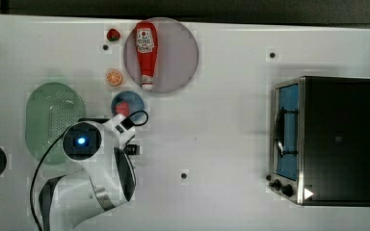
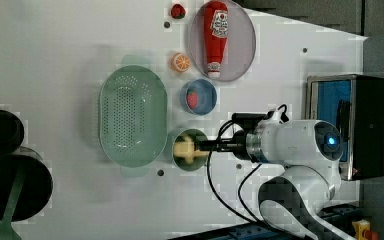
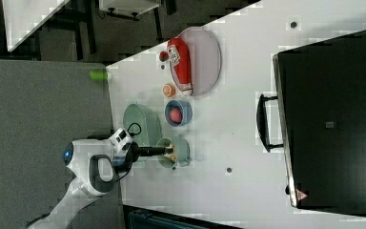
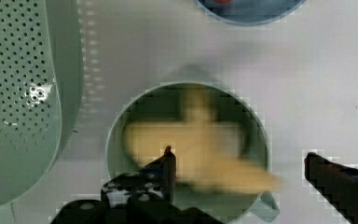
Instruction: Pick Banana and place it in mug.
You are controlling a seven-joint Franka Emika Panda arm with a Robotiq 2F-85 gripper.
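The banana (image 4: pixel 200 149) is seen inside the mint-green mug (image 4: pixel 116 126), blurred in the wrist view, with one end lapping over the rim beside the short handle. In the left view the mug (image 2: pixel 200 137) stands just beside the perforated colander (image 2: pixel 132 115), at about four o'clock from it, with the blue cup (image 2: pixel 198 96) holding a strawberry at twelve o'clock from the mug. The gripper (image 4: pixel 237 163) is spread wide over the mug, its fingers well apart and nothing pinched between them. The banana is judged light, fairly stiff and smooth, likely a toy. Were it to be retaken, its thick middle would be gripped across the narrow width, not at the tapered end, where it could slip.
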